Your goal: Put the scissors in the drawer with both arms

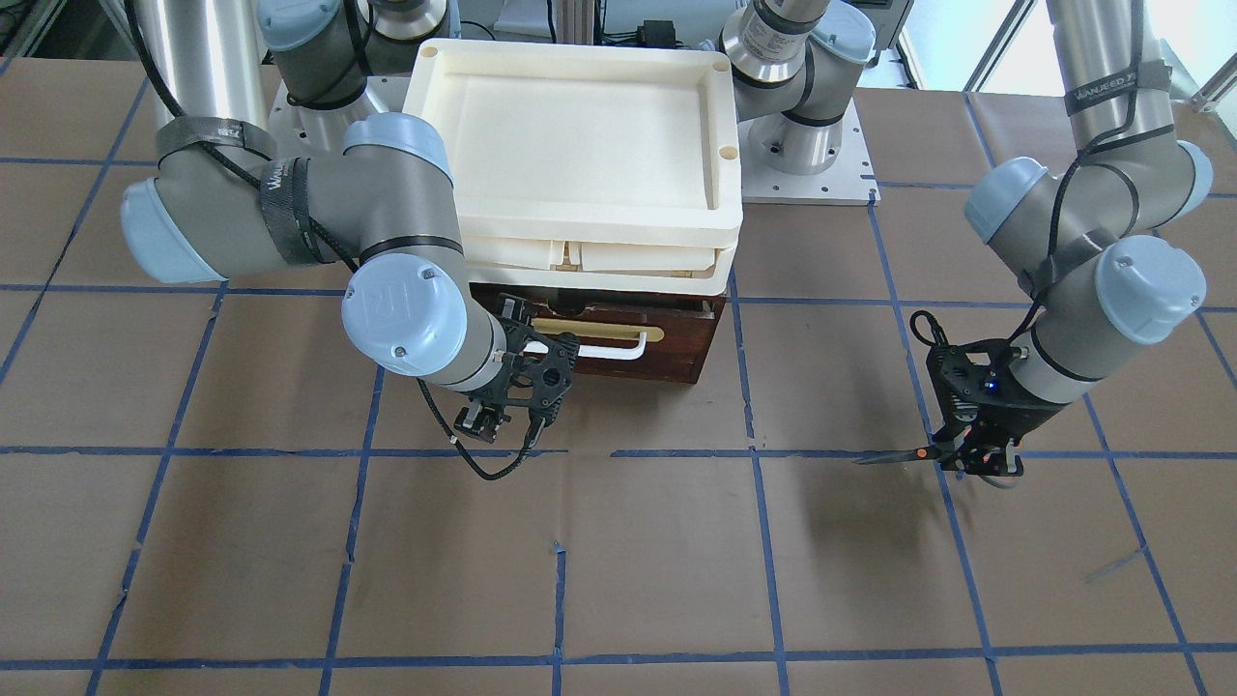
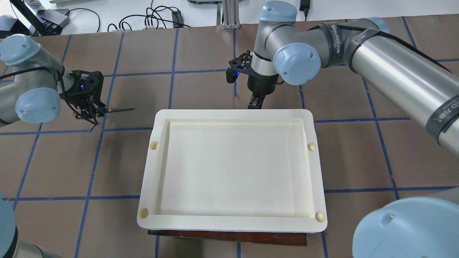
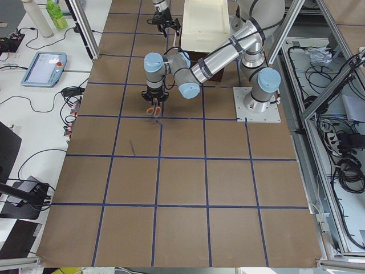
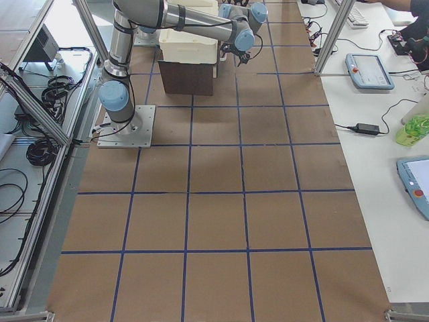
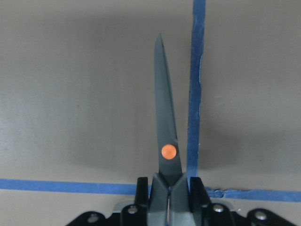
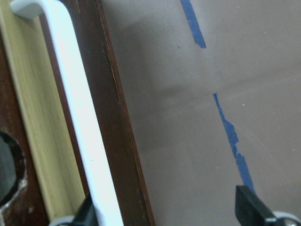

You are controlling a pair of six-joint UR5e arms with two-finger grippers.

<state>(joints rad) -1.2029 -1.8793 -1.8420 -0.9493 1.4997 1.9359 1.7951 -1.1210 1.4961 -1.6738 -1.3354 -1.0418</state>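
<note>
The scissors have slim, matte dark grey blades closed to one tapering point, with a round orange pivot dot. They hang level above the brown paper-covered table, off to the robot's left and well apart from the drawer. The left gripper pinches them just behind the pivot, its black fingers pressed against both sides, and the blades point out past a strip of blue tape.

The drawer's front is glossy dark brown wood carrying a smooth white bar handle on a pale wooden strip. It sits under stacked cream plastic trays with rounded corners.

The right gripper is spread wide at the drawer front and holds nothing. The white bar runs just inside one finger; whether they touch cannot be told.
</note>
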